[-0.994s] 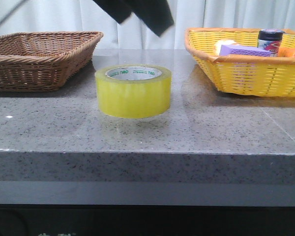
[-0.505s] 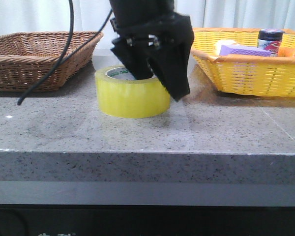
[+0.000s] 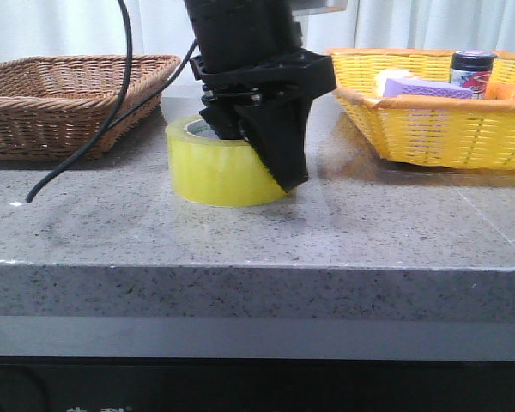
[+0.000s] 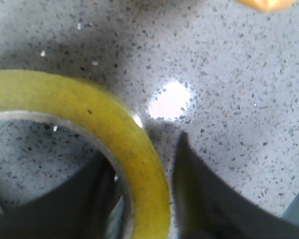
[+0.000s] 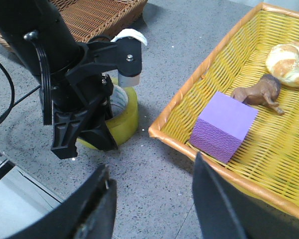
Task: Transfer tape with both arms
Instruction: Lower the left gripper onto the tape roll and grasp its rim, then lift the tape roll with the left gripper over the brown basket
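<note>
The tape [image 3: 215,172], a wide yellow roll with a white core, stands flat on the speckled grey table [image 3: 240,232]. My left gripper [image 3: 257,159] has come down over its right side. One finger is inside the core and the other [image 3: 285,167] is outside the wall. In the left wrist view the tape [image 4: 89,107] wall runs between the fingers of the gripper [image 4: 142,164], with a thin strip of table showing by the outer finger [image 4: 199,189]. The right wrist view shows the tape [image 5: 127,117] under the left arm. My right gripper [image 5: 151,167] hangs open above bare table, holding nothing.
A brown wicker basket [image 3: 69,103] stands at the back left. At the back right is a yellow basket [image 3: 429,129] holding a purple block [image 5: 223,127], a dark-lidded jar [image 3: 472,69], a bread roll [image 5: 289,57] and a brown toy animal [image 5: 259,92]. A black cable [image 3: 94,137] trails left.
The left arm came down from above the table onto the tape. Its fingers went from spread wide above the roll to lower and closer together. The tape has not moved.
</note>
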